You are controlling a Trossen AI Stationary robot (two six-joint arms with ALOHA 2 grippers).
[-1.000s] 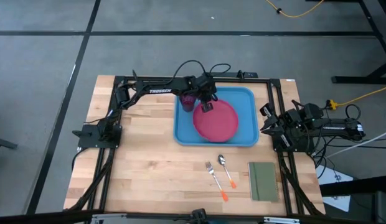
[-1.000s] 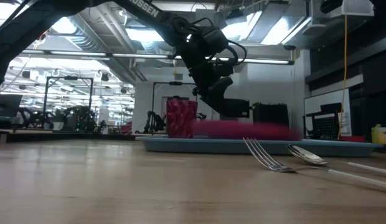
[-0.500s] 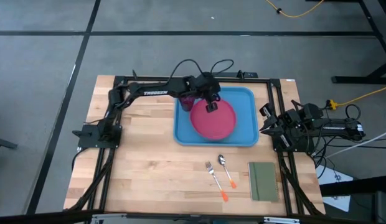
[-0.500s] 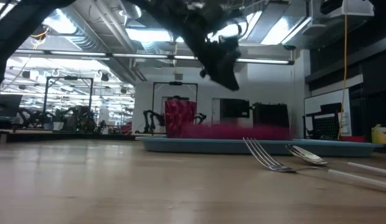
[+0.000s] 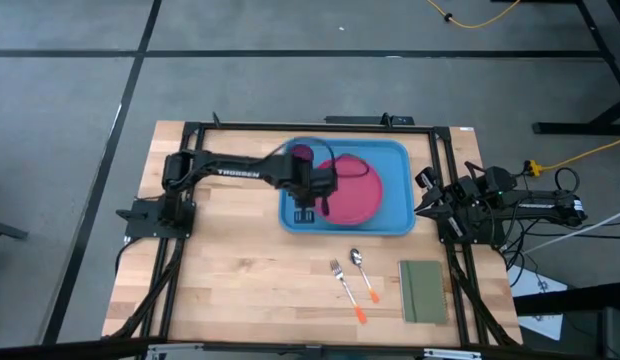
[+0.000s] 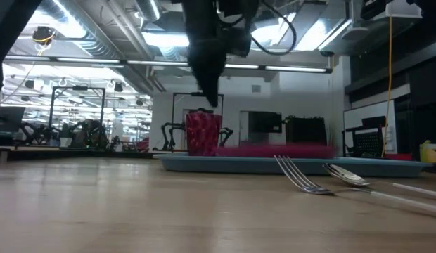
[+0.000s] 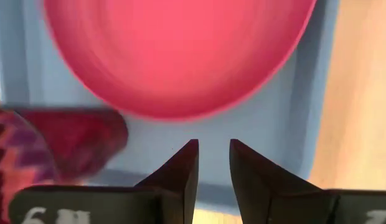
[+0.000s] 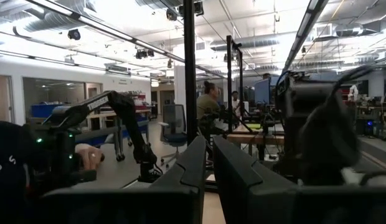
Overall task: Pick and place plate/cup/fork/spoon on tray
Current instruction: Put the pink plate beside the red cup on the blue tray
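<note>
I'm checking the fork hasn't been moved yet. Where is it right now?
In the high view the fork lies on the bare wooden table, in front of the blue tray, just left of the spoon and left of the olive-green pad.

Grey floor [image 5: 80,60], wooden table [image 5: 240,270], bright ceiling lights [image 6: 162,39]

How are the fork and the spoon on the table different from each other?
The fork ends in metal tines; the spoon ends in a smooth oval bowl. From above, the fork lies nearer the left arm's side of the table and the spoon nearer the green pad. Both have thin orange handles, lie side by side on the wood, and are not on the blue tray.
</note>
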